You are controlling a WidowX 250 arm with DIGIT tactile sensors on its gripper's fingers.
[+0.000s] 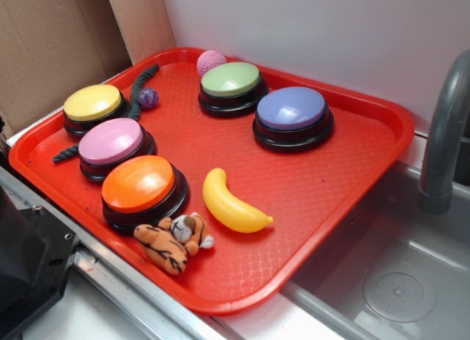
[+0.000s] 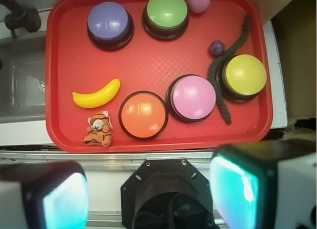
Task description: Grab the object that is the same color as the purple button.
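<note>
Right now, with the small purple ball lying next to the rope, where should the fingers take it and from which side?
Take the small purple ball across its middle, coming straight down. It is round, so no side is better by shape, but the dark green rope lies right beside it; set the fingers along the rope's line, not across it.

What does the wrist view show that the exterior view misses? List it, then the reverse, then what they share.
Only the wrist view: the gripper, open, held off the tray. Only the exterior view: the cardboard. Both: the black mount, the grey faucet, the red tray, five dome buttons including the purple button, the small purple ball beside the green rope, banana, tiger toy, pink knitted ball.
</note>
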